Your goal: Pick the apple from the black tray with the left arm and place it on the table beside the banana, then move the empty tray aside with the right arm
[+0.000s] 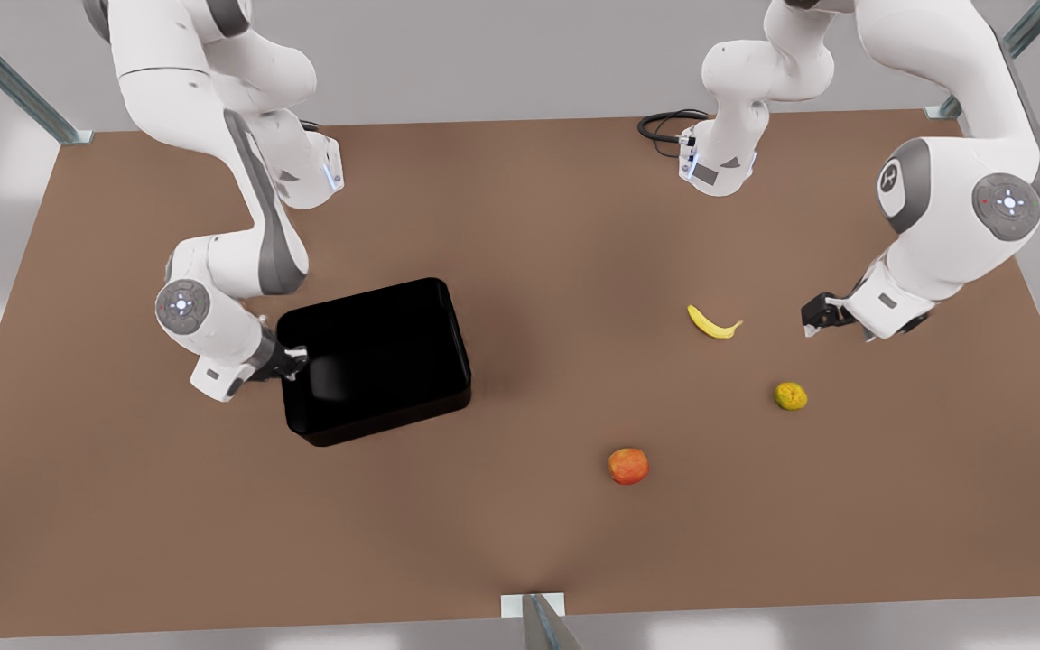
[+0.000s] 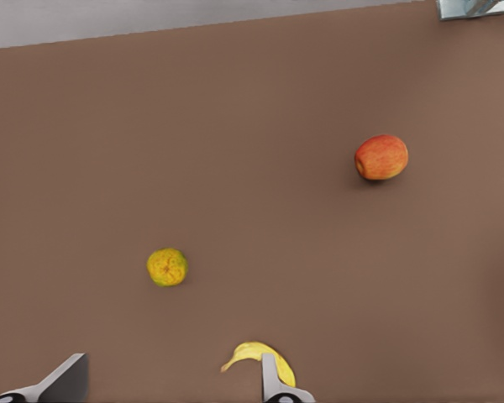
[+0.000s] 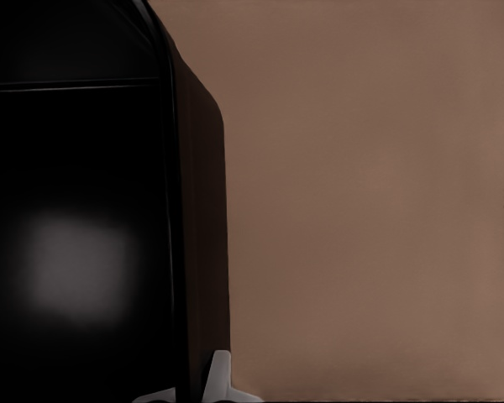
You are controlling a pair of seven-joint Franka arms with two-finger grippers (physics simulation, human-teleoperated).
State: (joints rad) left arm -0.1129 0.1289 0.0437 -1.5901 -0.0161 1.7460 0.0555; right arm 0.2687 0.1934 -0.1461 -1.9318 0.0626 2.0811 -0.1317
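Large flat matte brown tabletop [image 1: 520, 226], two white jointed arms over it.

Glossy black rectangular tray with rounded corners and low walls [image 1: 376, 361] on the front view's left half, set at a slight angle, nothing inside. Right gripper [image 1: 290, 361] at the tray's wall on the front view's left side, fingers pinched on that wall: in the right wrist view one pale fingertip [image 3: 219, 382] outside the wall of the black tray [image 3: 76, 252], the other inside.

Left gripper [image 1: 816, 323] on the front view's right, well above the table, some way to the right of the banana, touching nothing. Fingers spread, nothing between them; in the left wrist view the two fingertips [image 2: 63, 378] well apart.

Small round red-orange apple with a yellowish patch [image 1: 628, 466] on the bare table, well apart from the tray, toward the near edge in the front view. Small curved yellow banana with a darker stem tip [image 1: 712, 323] farther back, near but not touching. Smaller yellow-green speckled round fruit [image 1: 791, 395] between banana and apple, off toward the front view's right, apart from both.

Left wrist view: apple [image 2: 381, 157], speckled fruit [image 2: 166, 267], banana [image 2: 265, 359] partly behind one fingertip.
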